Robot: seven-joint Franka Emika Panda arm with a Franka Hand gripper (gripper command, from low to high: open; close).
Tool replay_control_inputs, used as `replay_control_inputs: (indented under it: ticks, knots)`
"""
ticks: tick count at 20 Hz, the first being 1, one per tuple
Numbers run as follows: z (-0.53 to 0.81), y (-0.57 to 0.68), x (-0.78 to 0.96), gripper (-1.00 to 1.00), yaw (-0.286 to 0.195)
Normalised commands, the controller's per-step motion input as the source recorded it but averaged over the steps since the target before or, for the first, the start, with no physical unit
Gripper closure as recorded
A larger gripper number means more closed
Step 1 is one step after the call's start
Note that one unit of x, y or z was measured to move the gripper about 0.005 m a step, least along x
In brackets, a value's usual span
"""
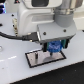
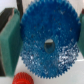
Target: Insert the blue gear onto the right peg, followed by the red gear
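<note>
— What have you got in your gripper?

— The blue gear. My green pads press against its toothed rim from two opposite sides, so the disc hangs flat beneath me with its hub hole open and facing down. I hold it by the edge for that reason: nothing of mine covers the hole that must take the pin.

— Where are you holding it?

— Just above the light, black-edged plate on the white tabletop, low over its far end on the exterior view's right. The right peg is just under the gear, and I can make it out; its tip shows through the hub hole.

— And the red gear?

— It lies on the tabletop just beside my closed pads, only its rim peeping into the wrist view. It waits there, I judge, because it goes on second.

— What does the next move call for?

— Probably lining the hole up squarely over the pin before lowering; a tilted disc could jam.
</note>
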Motion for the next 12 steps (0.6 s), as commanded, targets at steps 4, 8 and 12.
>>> replay_control_inputs:
  ticks: [4, 8, 12]
  knots:
    - [-0.18, -0.06, 0.16, 1.00, 0.000]
    - [-0.23, -0.05, 0.14, 1.00, 0.000]
    - [-0.07, -0.04, 0.16, 1.00, 0.000]
